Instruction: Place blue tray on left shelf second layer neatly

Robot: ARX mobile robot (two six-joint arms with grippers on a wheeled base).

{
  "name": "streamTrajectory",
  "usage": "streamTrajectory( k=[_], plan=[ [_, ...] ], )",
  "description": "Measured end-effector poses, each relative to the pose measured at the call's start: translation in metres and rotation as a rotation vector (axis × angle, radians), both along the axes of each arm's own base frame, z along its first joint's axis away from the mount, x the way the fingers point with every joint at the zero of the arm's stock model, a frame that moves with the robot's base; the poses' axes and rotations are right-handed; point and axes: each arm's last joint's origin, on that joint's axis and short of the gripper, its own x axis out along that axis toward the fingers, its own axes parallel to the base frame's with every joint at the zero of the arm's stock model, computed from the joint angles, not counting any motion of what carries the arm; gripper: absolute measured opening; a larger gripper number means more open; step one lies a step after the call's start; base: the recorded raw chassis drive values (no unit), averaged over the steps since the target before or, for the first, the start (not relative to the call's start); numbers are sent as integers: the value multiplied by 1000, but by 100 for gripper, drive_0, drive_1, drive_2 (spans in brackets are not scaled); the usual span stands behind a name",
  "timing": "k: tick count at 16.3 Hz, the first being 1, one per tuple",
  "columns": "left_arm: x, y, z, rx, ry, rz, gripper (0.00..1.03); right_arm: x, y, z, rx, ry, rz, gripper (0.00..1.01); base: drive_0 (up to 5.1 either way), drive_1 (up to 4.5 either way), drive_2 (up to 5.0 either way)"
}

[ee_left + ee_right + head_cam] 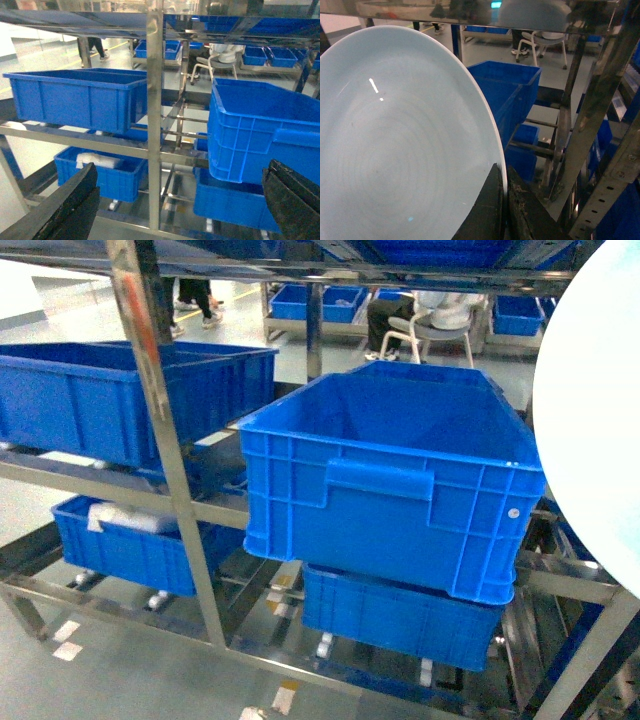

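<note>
The blue tray (395, 145) is held up on edge in the right gripper (504, 210), whose dark fingers (487, 210) are pinched closed on its rim near the bottom, one on the dished face and one behind it. In the right wrist view the pale, glossy dish fills the left half of the picture, and in the head view it shows as a pale curved shape (595, 410) at the far right edge, in front of the steel rack and just right of the nearest crate. That crate (390, 480), deep and blue with ribbed walls, sits on the middle tier of the rack and looks empty inside; a second crate (400, 620) sits below it on the lowest tier. To the left, past a shiny upright post (165, 430), the left shelf second layer (80, 478) carries another big blue crate (120, 395), and under it a lower crate (135, 540) holds something white. The left gripper (180, 200) hangs low in front of the rack with its two dark fingers (65, 207) spread wide apart and nothing between them. Beyond the rack, a white chair (440, 325) stands on the grey floor among more blue crates.
</note>
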Motion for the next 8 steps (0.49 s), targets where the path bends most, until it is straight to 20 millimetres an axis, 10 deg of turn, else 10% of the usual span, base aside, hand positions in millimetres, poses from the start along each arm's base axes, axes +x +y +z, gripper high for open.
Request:
streamTrajectory(
  k=[4,8],
  plan=[
    [0,0,0,0,0,0,98,0,0,0,0,-2,0,2,-167,204,-537],
    [0,0,0,0,2,-1,98,1,0,0,-1,-1,-4,2,-541,15,15]
  ],
)
